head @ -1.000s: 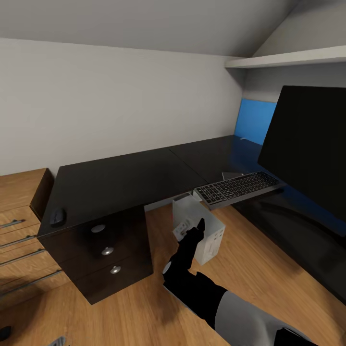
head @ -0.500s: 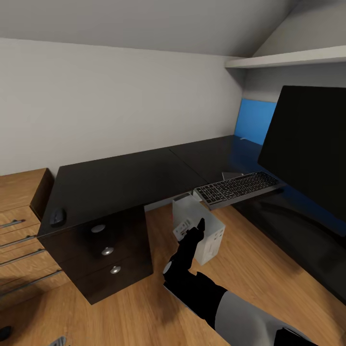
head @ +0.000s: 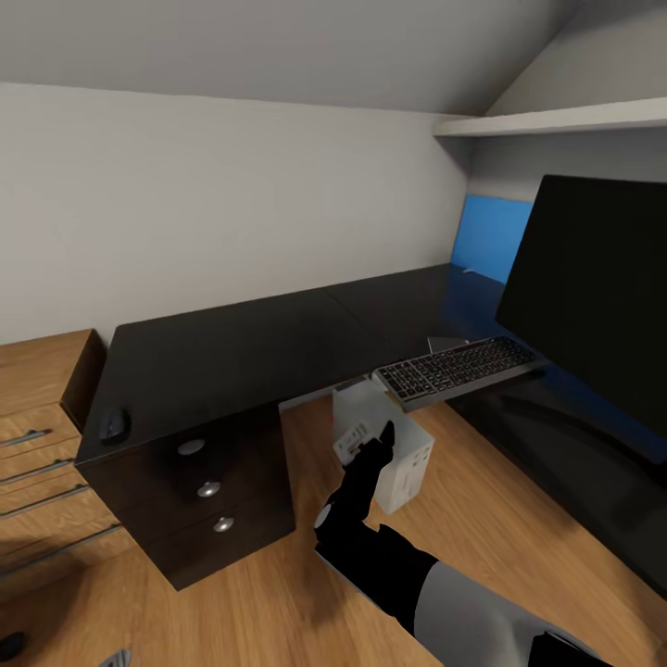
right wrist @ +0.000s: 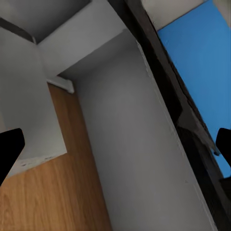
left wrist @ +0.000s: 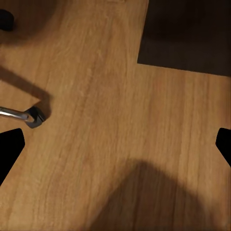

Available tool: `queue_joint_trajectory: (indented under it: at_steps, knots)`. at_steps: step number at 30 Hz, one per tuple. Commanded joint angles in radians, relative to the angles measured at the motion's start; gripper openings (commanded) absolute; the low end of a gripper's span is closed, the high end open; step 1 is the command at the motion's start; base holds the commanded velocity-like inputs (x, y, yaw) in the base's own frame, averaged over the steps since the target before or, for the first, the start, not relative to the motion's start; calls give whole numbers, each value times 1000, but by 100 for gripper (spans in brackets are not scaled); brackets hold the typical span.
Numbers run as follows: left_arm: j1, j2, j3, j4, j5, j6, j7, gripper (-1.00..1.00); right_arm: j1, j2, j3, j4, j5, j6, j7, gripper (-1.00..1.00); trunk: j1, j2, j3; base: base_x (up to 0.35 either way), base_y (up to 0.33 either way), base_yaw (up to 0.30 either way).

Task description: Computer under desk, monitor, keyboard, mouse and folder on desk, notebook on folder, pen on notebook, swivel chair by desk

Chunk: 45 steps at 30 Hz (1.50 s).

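Right gripper (head: pixel 384 434) mid-frame, fingers spread wide and empty, aimed at computer (head: pixel 389 445) under desk (head: pixel 232 357). Keyboard (head: pixel 459 368) overhangs desk edge beside monitor (head: pixel 593 287). Mouse (head: pixel 113 424) far left corner. Left gripper (left wrist: pixel 115 139) fingers wide over floor.

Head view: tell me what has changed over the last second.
Only the camera moved: the whole picture slid down a little, so the head tilted slightly upward. The right gripper hangs in the same spot before the computer. The mouse, keyboard and monitor kept their places on the desk. Nothing was taken hold of or let go.
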Motion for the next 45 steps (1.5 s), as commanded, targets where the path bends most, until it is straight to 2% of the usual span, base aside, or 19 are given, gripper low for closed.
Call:
queue_joint_trajectory:
  at_steps: [1, 7, 11, 20, 45]
  knots:
    - [1, 0, 0, -3, 6, 5, 4, 100, -2, 0, 6, 0, -10, 7, -8, 100, -4, 7, 2, 0, 0, 0]
    - [1, 0, 0, -3, 6, 5, 4, 100, -2, 0, 9, 0, -10, 7, -6, 100, -27, 49, 21, 0, 0, 0]
    - [5, -21, 6, 20, -16, -18, 6, 100, -1, 0, 12, 8, 10, 4, 2, 100, -27, 49, 21, 0, 0, 0]
    - [6, -9, 6, 57, -7, -68, 4, 100, -2, 0, 7, -24, -12, 10, -15, 100, -27, 49, 21, 0, 0, 0]
    - [6, -7, 3, 92, -5, -199, 3, 100, 0, 0, 10, -27, -10, 8, -19, 100, -27, 49, 21, 0, 0, 0]
